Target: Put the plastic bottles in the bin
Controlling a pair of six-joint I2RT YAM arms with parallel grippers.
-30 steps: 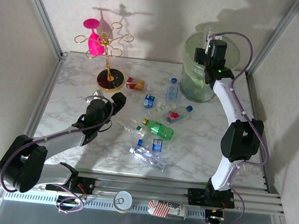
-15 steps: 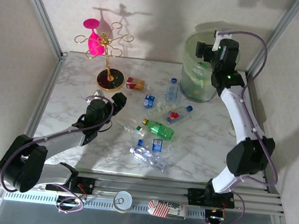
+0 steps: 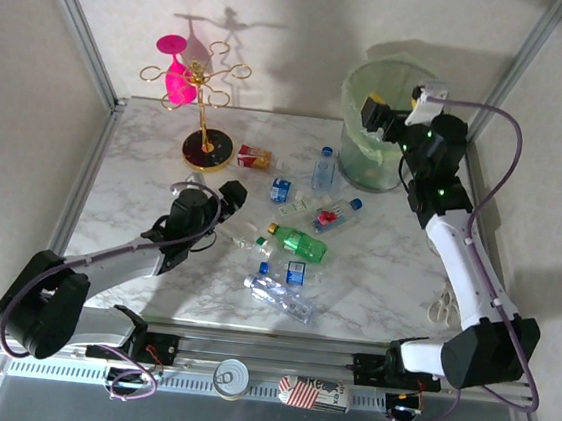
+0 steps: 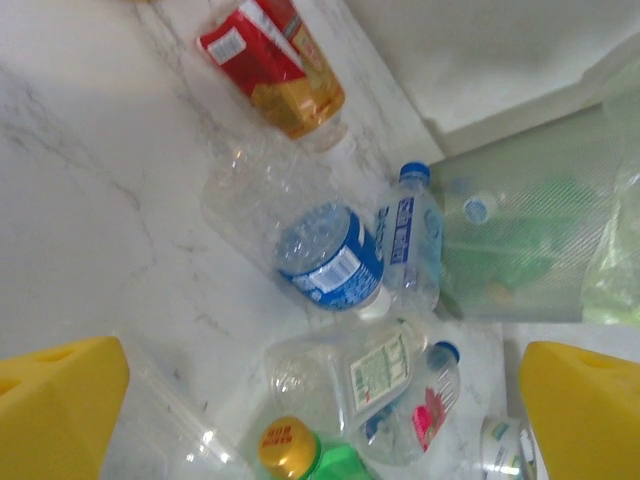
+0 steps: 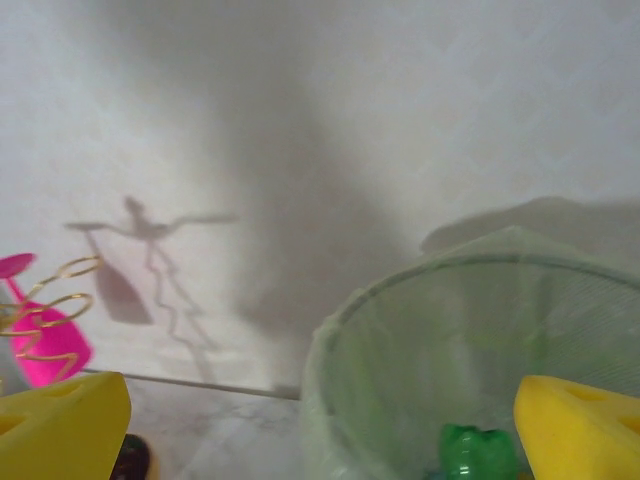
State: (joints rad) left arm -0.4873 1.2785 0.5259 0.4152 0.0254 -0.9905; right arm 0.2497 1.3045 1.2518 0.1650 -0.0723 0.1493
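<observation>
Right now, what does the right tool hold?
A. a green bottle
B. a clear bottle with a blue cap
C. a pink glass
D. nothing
D: the right tool stands wide open with nothing between its fingers, and the green bottle seen beyond them lies inside the bin.

Glossy marbled table (image 3: 144, 171), translucent plastic bin (image 3: 362, 154), clear crinkled bottles (image 3: 282, 296)

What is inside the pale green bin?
A green bottle lies inside the bin. The translucent plastic blurs the rest, so other bottles cannot be counted.
</observation>
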